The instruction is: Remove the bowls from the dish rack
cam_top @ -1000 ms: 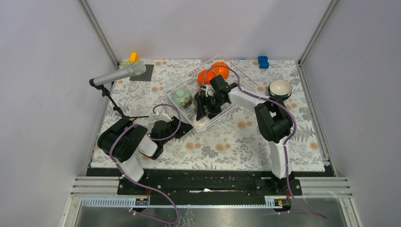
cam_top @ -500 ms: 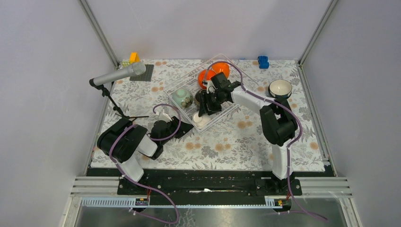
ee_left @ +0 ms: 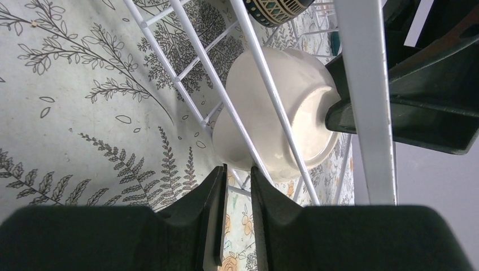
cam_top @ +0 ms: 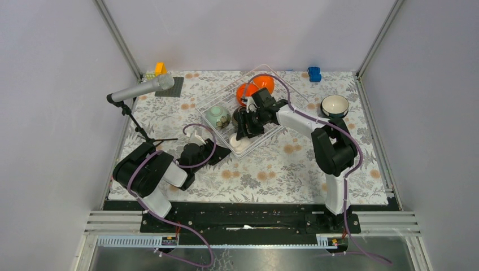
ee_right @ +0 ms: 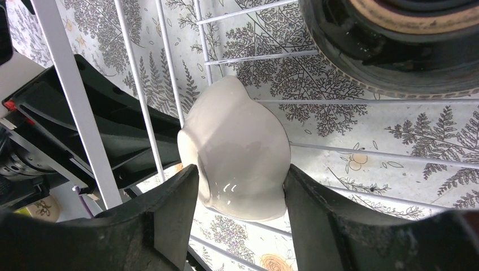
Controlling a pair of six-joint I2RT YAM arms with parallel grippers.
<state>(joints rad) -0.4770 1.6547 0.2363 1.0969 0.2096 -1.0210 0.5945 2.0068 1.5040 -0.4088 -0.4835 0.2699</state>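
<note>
Your right gripper point(ee_right: 240, 172) is clamped on the white bowl point(ee_right: 237, 141). One finger presses the rim side and the other the opposite wall, with no gap showing on either side. That bowl is tipped on its side, not standing flat, and it sits inside the dish rack point(ee_right: 76, 113) at the corner nearest the arms. From these views you cannot tell whether it still rests on the wires or is already clear of them.

Just beside it, further into the rack, is the dark brown patterned bowl point(ee_right: 361, 68). The wrist camera only shows you part of it.

Your left gripper point(ee_left: 237, 172) is low at that same near corner. Its fingers are drawn almost together, and a thin rack wire shows through the narrow slit between them. It is holding nothing; the wire lies beyond the fingers.

From above, the rack lies diagonally on the flowered cloth point(cam_top: 271, 169). A pale green bowl point(cam_top: 217, 117) sits near its left edge and two orange bowls point(cam_top: 255, 87) lean together at the far end. One bowl with a white inside point(cam_top: 334, 105) stands on the cloth to the right, well apart from the rack.

A microphone on a stand point(cam_top: 141, 89) is at the left, and a blue block point(cam_top: 314, 73) is at the far right edge.
</note>
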